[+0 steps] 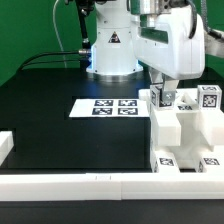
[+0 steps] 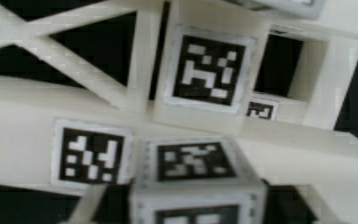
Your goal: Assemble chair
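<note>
The chair (image 1: 185, 135) is a white blocky structure with square black-and-white tags, standing at the exterior view's right against the front rail. My gripper (image 1: 162, 94) reaches down onto its upper left part. In the wrist view the gripper (image 2: 197, 202) has a dark finger on either side of a small white tagged block (image 2: 195, 160), and the jaws are closed against it. Behind the block are white bars and a crossed frame of the chair (image 2: 51, 45) with more tags (image 2: 206, 68). What the block rests on is hidden.
The marker board (image 1: 108, 106) lies flat on the black table (image 1: 60, 110) left of the chair. A long plain white rail (image 1: 90, 185) edges the front, with a short white piece (image 1: 5, 146) at the left. The robot base (image 1: 112, 50) stands behind.
</note>
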You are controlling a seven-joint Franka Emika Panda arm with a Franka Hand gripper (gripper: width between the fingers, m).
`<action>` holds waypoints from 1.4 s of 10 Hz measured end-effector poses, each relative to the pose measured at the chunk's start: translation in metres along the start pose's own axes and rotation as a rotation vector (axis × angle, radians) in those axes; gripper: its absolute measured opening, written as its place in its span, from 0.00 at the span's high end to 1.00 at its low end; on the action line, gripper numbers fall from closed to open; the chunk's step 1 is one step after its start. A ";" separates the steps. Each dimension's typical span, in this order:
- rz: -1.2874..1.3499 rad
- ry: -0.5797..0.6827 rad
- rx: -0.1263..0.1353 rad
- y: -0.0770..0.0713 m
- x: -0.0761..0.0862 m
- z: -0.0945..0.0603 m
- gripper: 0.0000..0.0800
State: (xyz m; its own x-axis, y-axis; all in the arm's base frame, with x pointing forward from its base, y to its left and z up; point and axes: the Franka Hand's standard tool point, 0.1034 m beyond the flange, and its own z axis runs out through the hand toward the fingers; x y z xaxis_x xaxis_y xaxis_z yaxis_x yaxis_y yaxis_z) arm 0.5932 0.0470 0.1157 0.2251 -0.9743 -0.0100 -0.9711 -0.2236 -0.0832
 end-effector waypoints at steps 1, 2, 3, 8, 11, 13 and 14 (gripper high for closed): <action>-0.213 0.008 0.003 -0.002 0.002 -0.002 0.56; -0.370 0.014 0.009 -0.004 0.003 -0.002 0.30; -0.498 0.015 0.009 -0.004 0.002 -0.002 0.22; -0.954 0.041 -0.024 -0.004 -0.003 -0.001 0.19; -1.142 0.044 -0.038 -0.003 -0.001 0.000 0.19; -1.139 0.045 -0.039 -0.003 -0.001 0.000 0.47; -1.044 0.045 -0.035 -0.003 -0.001 0.000 0.47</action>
State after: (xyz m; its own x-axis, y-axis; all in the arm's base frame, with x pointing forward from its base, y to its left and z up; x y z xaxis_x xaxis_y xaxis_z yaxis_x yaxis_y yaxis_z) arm 0.5956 0.0491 0.1162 0.9510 -0.2966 0.0873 -0.2977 -0.9547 -0.0004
